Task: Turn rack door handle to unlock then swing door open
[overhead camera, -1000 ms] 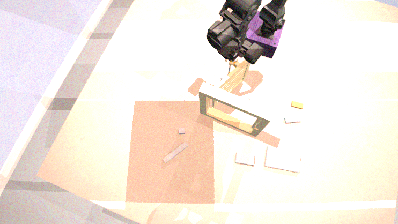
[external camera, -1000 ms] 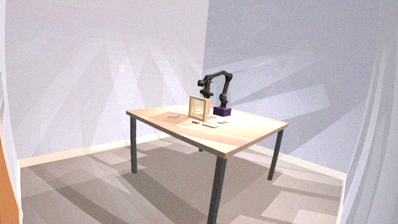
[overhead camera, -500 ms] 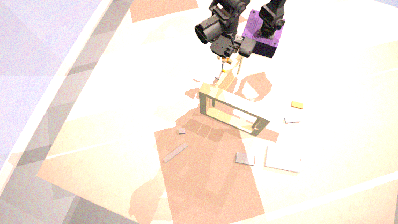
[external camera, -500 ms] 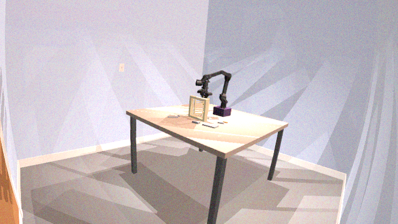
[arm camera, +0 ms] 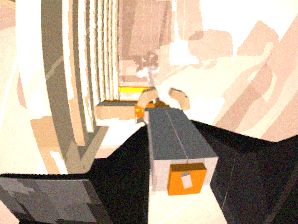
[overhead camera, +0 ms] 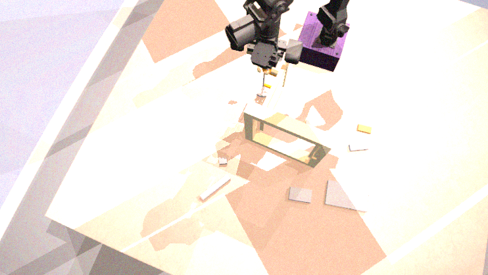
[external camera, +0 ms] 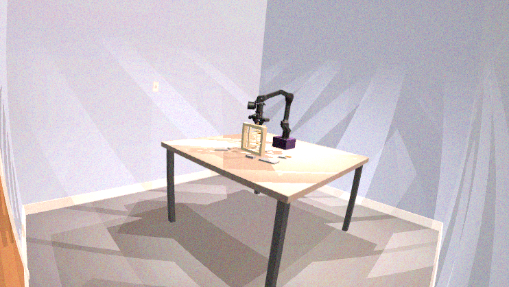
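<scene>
On the table (overhead camera: 419, 164) (external camera: 313, 167), a pale upright frame (overhead camera: 321, 157) (external camera: 265, 141); behind it, its slatted door (overhead camera: 285, 73) (arm camera: 55, 95) stands swung well out toward the arm. The jaws are nearly closed, gripping the door's handle at its outer edge. The door looks light and stiff, probably free on its hinge; a firm mid-handle grip, pulled along the arc, should suit it.
</scene>
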{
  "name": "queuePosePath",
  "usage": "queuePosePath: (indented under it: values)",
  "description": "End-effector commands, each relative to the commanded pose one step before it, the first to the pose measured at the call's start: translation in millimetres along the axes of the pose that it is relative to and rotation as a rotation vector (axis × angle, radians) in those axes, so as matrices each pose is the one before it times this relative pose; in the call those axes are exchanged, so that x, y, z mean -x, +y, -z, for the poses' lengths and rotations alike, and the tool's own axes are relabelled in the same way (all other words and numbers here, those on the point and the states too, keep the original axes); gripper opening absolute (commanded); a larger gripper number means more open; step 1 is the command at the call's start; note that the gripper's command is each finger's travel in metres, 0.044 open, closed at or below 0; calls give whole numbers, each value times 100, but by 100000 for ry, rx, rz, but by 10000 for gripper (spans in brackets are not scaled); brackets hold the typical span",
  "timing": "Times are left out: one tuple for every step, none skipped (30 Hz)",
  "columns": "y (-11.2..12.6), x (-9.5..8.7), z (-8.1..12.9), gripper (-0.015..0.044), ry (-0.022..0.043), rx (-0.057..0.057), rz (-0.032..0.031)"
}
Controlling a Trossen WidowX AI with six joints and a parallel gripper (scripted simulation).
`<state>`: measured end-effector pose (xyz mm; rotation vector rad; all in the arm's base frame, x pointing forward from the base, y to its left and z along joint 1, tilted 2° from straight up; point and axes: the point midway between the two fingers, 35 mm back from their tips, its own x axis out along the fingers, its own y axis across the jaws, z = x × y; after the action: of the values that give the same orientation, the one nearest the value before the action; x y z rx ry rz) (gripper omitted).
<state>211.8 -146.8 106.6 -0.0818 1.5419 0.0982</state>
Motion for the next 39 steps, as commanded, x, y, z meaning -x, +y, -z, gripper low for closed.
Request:
queuePosePath:
  values:
    - [-122, 54, -30, 21, 23, 2697, 34]
    - [0, 0, 0, 21, 0, 0, 0]
    - [0, 0, 0, 21, 0, 0, 0]
    - [0, 0, 0, 21, 0, 0, 0]
    - [0, 0, 0, 21, 0, 0, 0]
    - [0, 0, 0, 21, 0, 0, 0]
    - [0, 0, 0, 21, 0, 0, 0]
    - [0, 0, 0, 21, 0, 0, 0]
    - [0, 0, 0, 21, 0, 0, 0]
    - [0, 0, 0, 21, 0, 0, 0]
    - [0, 0, 0, 21, 0, 0, 0]
    - [0, 0, 0, 47, 0, 0, 0]
    - [0, 0, 0, 74, 0, 0, 0]
    - [0, 0, 0, 100, 0, 0, 0]
    - [0, 0, 0, 126, 0, 0, 0]
    - [0, 0, 0, 152, 0, 0, 0]
    - [0, 0, 0, 179, 0, 0, 0]
    - [0, 0, 0, 205, 0, 0, 0]
    - [0, 0, 0, 231, 0, 0, 0]
    - [0, 0, 0, 257, 0, 0, 0]
    - [0, 0, 0, 284, 0, 0, 0]
    - [0, 0, 0, 293, 0, 0, 0]
    - [-2, 21, -2, 293, 0, 0, 0]
    - [-6, 63, -6, 293, 0, 0, 1]
    - [-10, 106, -9, 293, -1, 0, 1]
    - [-12, 129, -11, 293, -1, 0, 1]
    - [-12, 129, -10, 293, -1, 0, 1]
    - [-11, 129, -10, 293, -1, 0, 1]
    - [-11, 129, -9, 293, -1, 0, 1]
    - [-10, 129, -9, 293, -1, 0, 1]
    - [-10, 129, -8, 293, -1, 0, 1]
    - [-9, 129, -8, 293, -1, 0, 1]
    - [-9, 129, -7, 293, 0, 0, 1]
    - [-8, 130, -7, 293, 0, 0, 1]
    - [-8, 130, -6, 293, 0, 0, 1]
    - [-7, 130, -6, 293, 0, 0, 1]
    - [-7, 130, -5, 293, 0, 0, 1]
    - [-6, 130, -5, 293, 0, 0, 1]
    - [-6, 130, -4, 293, 0, 0, 1]
